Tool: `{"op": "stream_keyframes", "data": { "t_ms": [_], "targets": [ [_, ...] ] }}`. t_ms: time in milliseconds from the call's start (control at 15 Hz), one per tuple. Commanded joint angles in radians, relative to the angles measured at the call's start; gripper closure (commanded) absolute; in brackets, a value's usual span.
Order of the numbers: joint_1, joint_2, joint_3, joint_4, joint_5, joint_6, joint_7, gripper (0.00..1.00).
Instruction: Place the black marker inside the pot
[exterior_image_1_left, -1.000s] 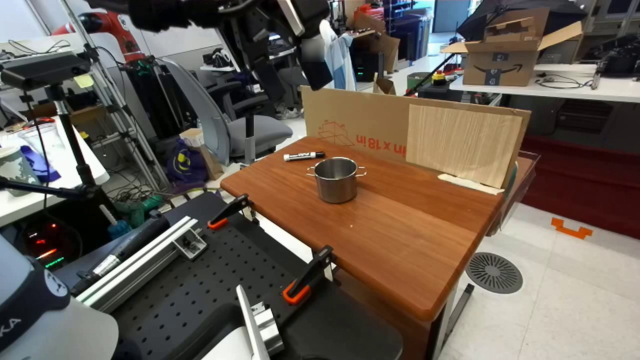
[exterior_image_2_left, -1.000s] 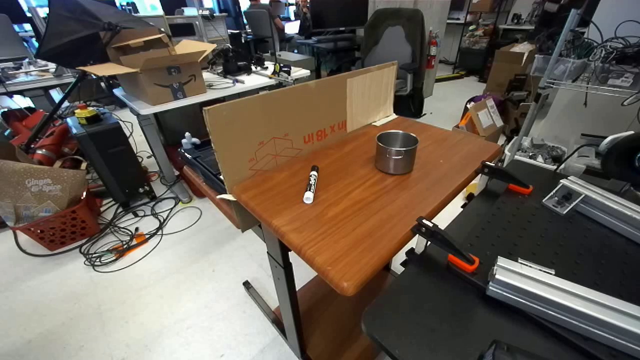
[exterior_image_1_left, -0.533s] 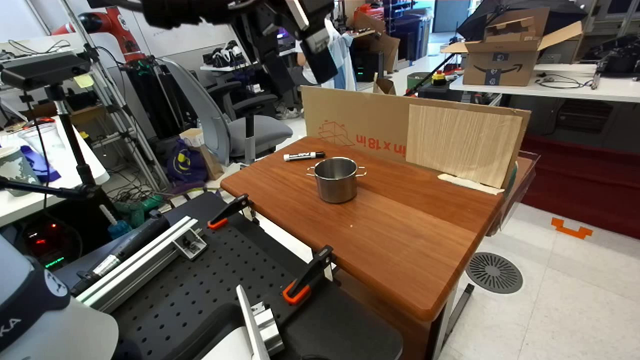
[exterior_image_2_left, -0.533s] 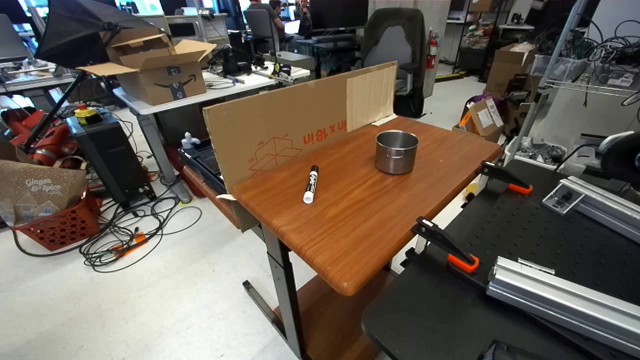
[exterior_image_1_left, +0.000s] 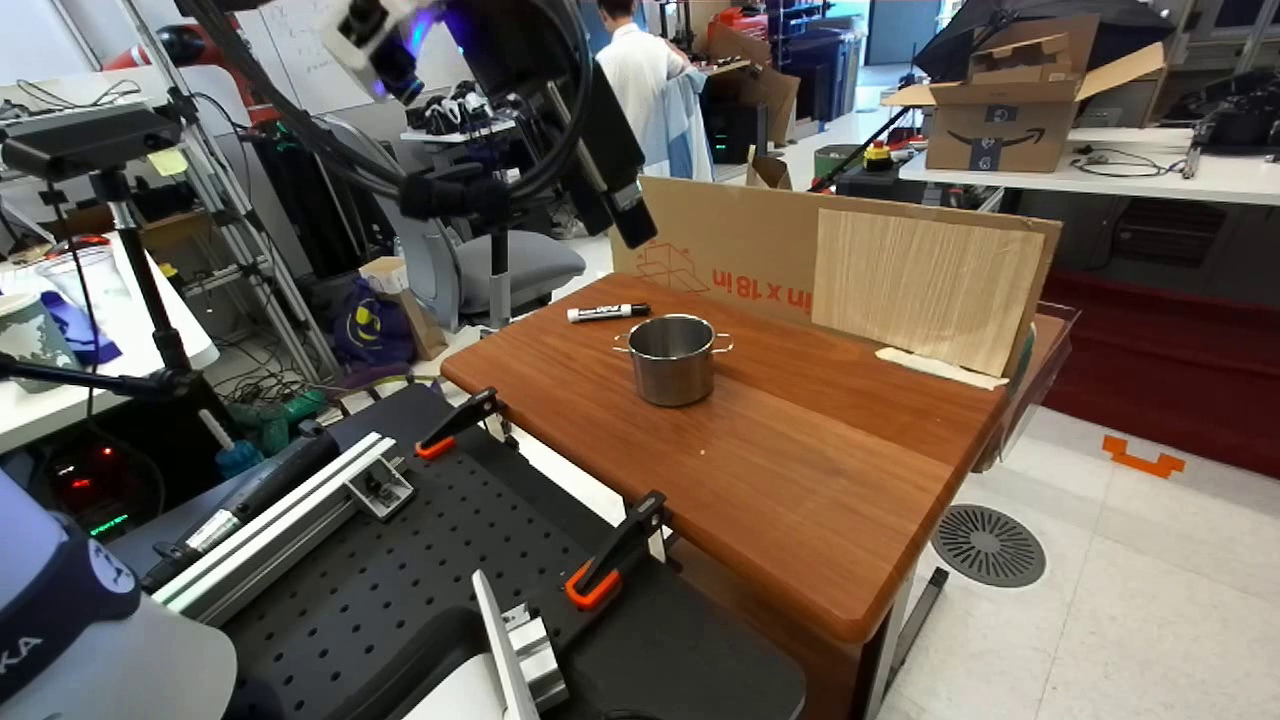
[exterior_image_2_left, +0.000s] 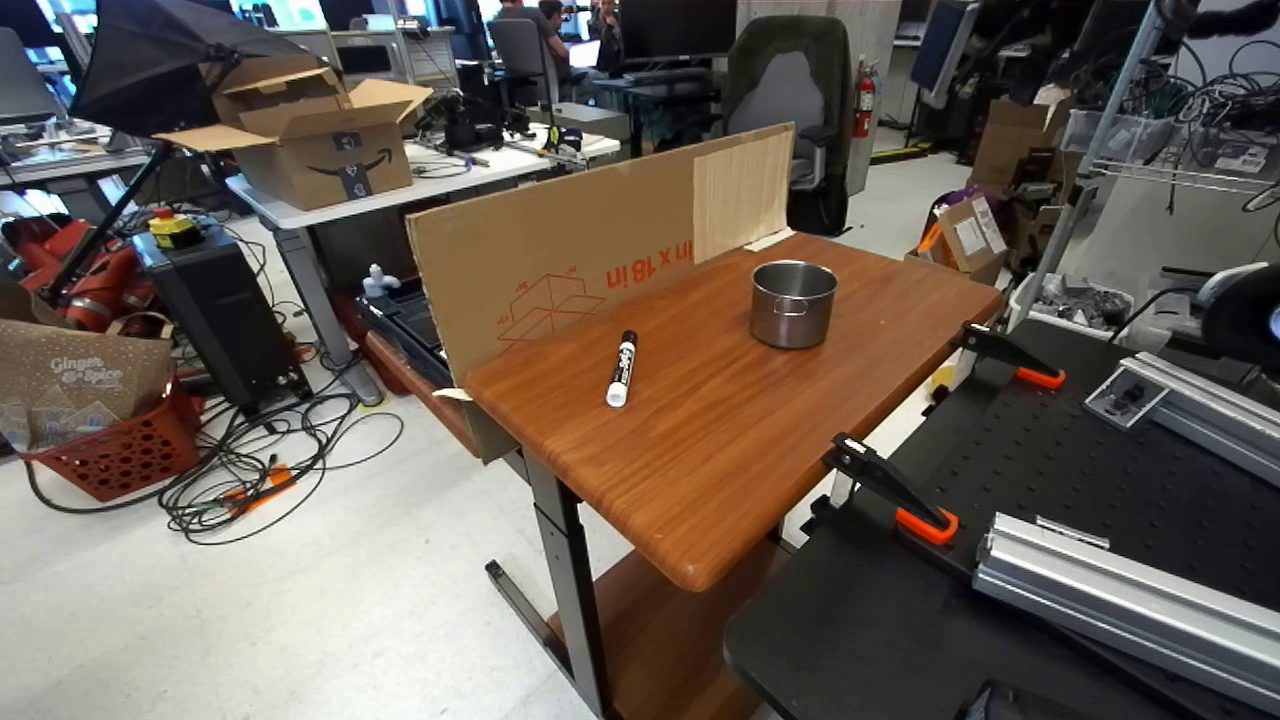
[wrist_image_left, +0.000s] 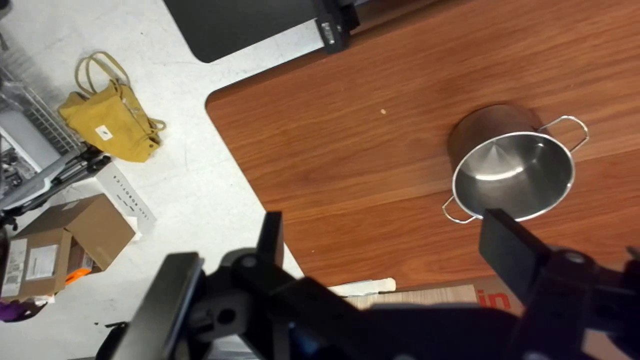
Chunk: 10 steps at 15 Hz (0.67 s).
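The black marker, with a white barrel end and black cap, lies on the wooden table in both exterior views (exterior_image_1_left: 608, 312) (exterior_image_2_left: 622, 368). It is out of the wrist view. The silver-grey pot stands upright on the table in both exterior views (exterior_image_1_left: 674, 372) (exterior_image_2_left: 792, 312) and at the right of the wrist view (wrist_image_left: 510, 185). It has a wire handle on each side. My gripper (wrist_image_left: 384, 220) is open, with nothing between its fingers. In an exterior view the gripper (exterior_image_1_left: 632, 222) is in the air above the table's far left part, higher than the marker and pot.
The wooden table (exterior_image_1_left: 800, 480) has a cardboard wall (exterior_image_1_left: 730, 240) along its far edge, with a wood-grain panel (exterior_image_1_left: 925, 290) on it. Two black and orange clamps (exterior_image_1_left: 620, 555) (exterior_image_1_left: 460, 425) grip the edge of a black perforated mounting board (exterior_image_1_left: 400, 590) that adjoins the table.
In an exterior view the arm has turned, and the gripper now shows side-on and slightly lower than before. The marker and pot have not moved.
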<state>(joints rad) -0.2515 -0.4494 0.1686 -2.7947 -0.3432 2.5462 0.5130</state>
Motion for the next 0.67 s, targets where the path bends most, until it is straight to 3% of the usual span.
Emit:
{"op": "stream_keyframes", "data": {
  "t_ms": [0, 200, 333, 400, 600],
  "targets": [
    [-0.015, 0.166, 0.072, 0.057, -0.014, 0.107, 0.184, 0.0],
    [-0.005, 0.313, 0.094, 0.127, -0.042, 0.175, 0.368, 0.0],
    [0.025, 0.41, 0.069, 0.176, -0.046, 0.226, 0.458, 0.0],
    [-0.011, 0.46, 0.112, 0.204, -0.03, 0.256, 0.486, 0.0],
    [0.019, 0.587, 0.115, 0.293, -0.047, 0.291, 0.586, 0.0]
  ]
}}
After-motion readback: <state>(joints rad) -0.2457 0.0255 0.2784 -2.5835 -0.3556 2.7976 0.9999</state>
